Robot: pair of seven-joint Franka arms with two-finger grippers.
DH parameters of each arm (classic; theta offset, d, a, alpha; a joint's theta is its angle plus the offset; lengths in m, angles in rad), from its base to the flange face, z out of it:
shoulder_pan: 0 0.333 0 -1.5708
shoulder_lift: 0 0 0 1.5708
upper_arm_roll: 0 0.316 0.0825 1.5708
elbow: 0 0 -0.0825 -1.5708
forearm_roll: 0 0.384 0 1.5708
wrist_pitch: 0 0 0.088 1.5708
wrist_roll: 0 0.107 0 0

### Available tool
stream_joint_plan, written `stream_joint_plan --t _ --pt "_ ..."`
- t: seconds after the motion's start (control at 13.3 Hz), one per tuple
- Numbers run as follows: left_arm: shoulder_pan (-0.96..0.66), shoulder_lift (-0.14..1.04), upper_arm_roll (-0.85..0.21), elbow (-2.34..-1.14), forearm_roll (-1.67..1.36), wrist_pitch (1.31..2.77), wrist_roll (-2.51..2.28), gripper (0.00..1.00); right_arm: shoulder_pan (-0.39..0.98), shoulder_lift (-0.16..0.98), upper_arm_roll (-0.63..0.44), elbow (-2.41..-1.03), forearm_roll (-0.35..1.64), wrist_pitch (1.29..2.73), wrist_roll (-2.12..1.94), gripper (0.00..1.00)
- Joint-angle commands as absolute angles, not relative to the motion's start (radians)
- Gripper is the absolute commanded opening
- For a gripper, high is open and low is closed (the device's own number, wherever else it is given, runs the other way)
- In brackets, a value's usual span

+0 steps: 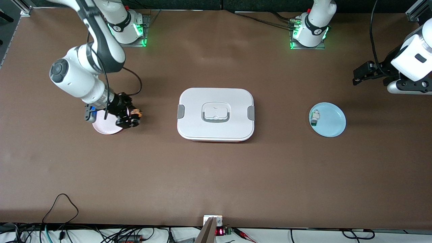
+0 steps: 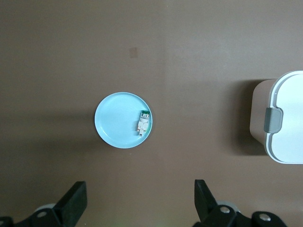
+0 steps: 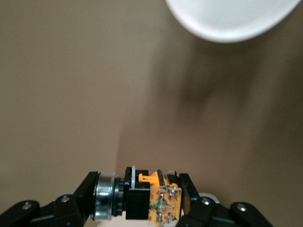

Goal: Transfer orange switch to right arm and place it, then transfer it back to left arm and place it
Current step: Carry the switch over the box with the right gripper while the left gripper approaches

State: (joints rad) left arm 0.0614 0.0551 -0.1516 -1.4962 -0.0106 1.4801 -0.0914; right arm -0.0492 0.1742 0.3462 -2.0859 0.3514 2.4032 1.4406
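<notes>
My right gripper (image 1: 131, 117) is shut on the orange switch (image 1: 136, 112), a small black cylinder with an orange end, and holds it above the table beside a pink plate (image 1: 103, 127), between that plate and the box. In the right wrist view the switch (image 3: 151, 201) sits clamped between the two black fingers. The box (image 1: 216, 114), white with grey clips and a grey handle, stands mid-table. My left gripper (image 1: 366, 73) is open and empty, up in the air at the left arm's end of the table; in its wrist view the fingers (image 2: 202, 196) stand wide apart.
A light blue plate (image 1: 330, 121) lies toward the left arm's end, with a small white-and-green part (image 1: 315, 117) on it; both show in the left wrist view (image 2: 113, 125), (image 2: 143, 123). The box's edge (image 2: 284, 118) shows there too. The pink plate's rim shows in the right wrist view (image 3: 227, 23).
</notes>
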Motion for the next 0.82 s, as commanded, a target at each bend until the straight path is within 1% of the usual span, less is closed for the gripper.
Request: stream_joint_plan --t 0.0,0.15,0.3,0.45,0.6,0.75 --pt "0.069 0.046 -0.153 -1.499 -0.008 1.473 -0.066 1.00 -0.051 0.161 0.432 -2.011 0.469 2.370 1.447 0.09" --pt "0.068 0.051 -0.153 -1.499 -0.040 1.473 -0.074 1.00 -0.005 0.161 0.442 -1.950 0.555 2.370 1.447 0.09" --pt "0.066 0.057 -0.155 -1.500 -0.102 1.453 -0.077 1.00 0.009 0.169 0.492 -1.912 0.571 2.373 1.445 0.09" --pt "0.069 0.080 -0.153 -1.500 -0.260 1.413 -0.075 1.00 0.012 0.184 0.555 -1.846 0.662 2.376 1.469 0.08" --pt "0.081 0.110 -0.149 -1.500 -0.452 1.365 -0.078 1.00 0.038 0.201 0.577 -1.801 0.736 2.379 1.477 0.08" --pt "0.097 0.144 -0.149 -1.503 -0.591 1.361 -0.081 1.00 0.055 0.210 0.595 -1.754 0.840 2.382 1.479 0.08"
